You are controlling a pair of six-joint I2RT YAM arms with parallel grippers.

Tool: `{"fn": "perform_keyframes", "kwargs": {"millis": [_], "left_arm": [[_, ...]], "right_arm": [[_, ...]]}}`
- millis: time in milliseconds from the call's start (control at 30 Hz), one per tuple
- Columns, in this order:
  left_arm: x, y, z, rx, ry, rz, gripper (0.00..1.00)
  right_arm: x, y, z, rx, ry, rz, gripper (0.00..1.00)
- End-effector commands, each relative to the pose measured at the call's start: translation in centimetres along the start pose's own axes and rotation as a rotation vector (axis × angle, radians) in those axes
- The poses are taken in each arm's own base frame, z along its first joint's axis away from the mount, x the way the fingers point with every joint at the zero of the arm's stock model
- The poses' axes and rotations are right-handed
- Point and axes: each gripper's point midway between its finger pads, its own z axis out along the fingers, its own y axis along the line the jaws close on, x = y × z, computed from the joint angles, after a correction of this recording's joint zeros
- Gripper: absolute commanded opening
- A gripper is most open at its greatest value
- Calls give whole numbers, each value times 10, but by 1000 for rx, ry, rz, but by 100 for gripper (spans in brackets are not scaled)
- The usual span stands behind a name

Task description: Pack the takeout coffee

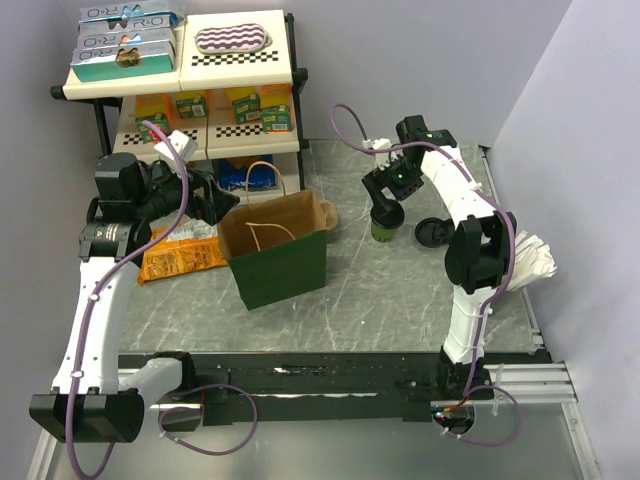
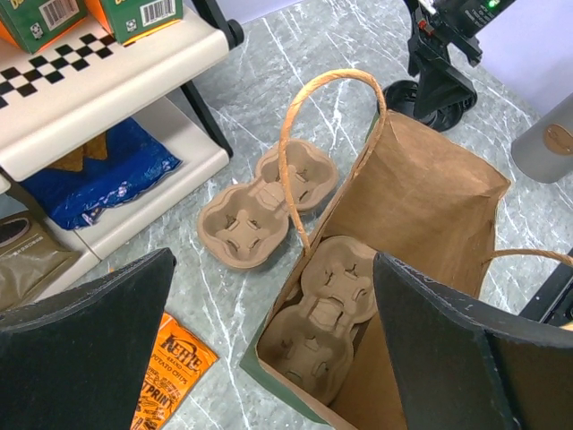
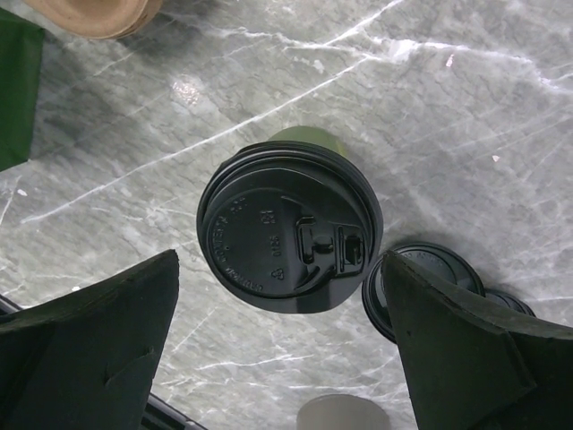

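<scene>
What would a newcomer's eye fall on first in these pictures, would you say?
The green paper bag stands open mid-table, with a brown cup carrier lying inside it and a second carrier on the table just behind. To its right, the lidded green coffee cup stands upright with the open right gripper poised over it, and a loose black lid lies beside the cup.
</scene>
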Motion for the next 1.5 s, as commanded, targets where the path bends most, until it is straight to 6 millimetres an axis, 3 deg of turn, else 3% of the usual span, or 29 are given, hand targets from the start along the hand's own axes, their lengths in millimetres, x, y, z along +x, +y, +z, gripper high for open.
{"fn": "perform_keyframes", "kwargs": {"millis": [0,1000,1133,1267,1467], "left_arm": [[-4,-2,2,24,-21,9,99],[1,4,9,27,-2,-1,98],[2,5,8,25,-1,5,98],[6,6,9,23,8,13,98],[3,9,10,17,9,22,98]], "right_arm": [[-6,-6,-5,29,1,-7,100],[4,-1,15,-30,82,-20,100],[3,0,12,-31,76,-32,93],[4,2,10,-40,73,-42,79],[2,4,6,-43,70,-42,73]]}}
